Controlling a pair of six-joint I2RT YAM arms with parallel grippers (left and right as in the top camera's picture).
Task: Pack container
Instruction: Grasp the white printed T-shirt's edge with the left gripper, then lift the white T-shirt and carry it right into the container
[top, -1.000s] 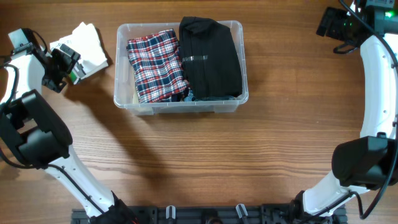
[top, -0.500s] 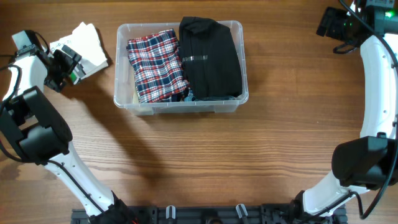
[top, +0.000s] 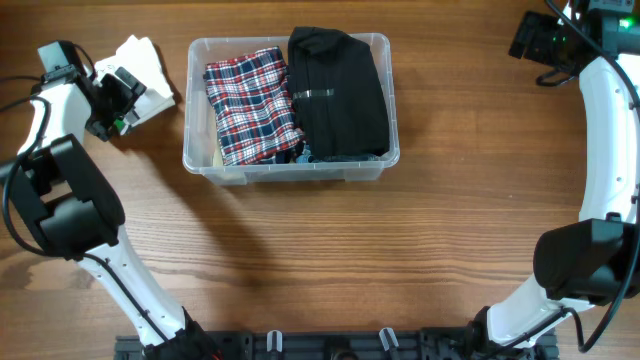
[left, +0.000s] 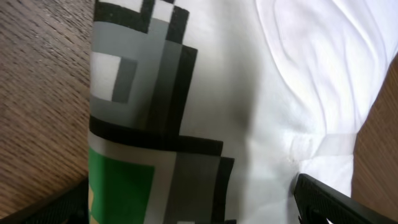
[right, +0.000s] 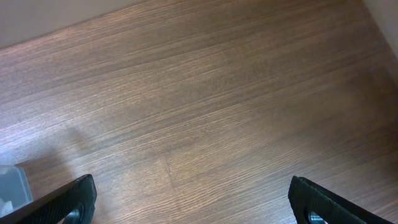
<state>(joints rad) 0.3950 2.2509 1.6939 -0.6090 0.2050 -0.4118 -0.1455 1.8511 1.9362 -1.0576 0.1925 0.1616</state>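
– Brown, fine-grained planks make up the table (top: 330, 260) we look down on. Where do we see the container (top: 290, 176)?

– Toward 12 o'clock from the table's middle: a clear plastic bin, rectangular with rounded corners and a raised rim. Two folded pieces lie in it side by side. A red, white and dark plaid garment (top: 250, 105) fills its 9 o'clock half. A smooth black garment (top: 338, 95) with a thin pale band across it fills the 3 o'clock half and rides up over the rim at 12 o'clock.

– And outside the bin?

– At its 9 o'clock, just apart from the wall, a folded white garment (top: 145, 75) lies on the wood. From the left wrist we see soft, creased white cloth with a blocky print of black, grey and green squares.

– How do the jaws stand?

– The left gripper (left: 202, 204) is at the white garment's 8 o'clock corner. Its dark fingers are spread wide to either side of the cloth and grasp nothing. The right gripper (right: 198, 206) is far off, at the table's 2 o'clock corner. We see it spread just as wide, with only bare wood beneath it.
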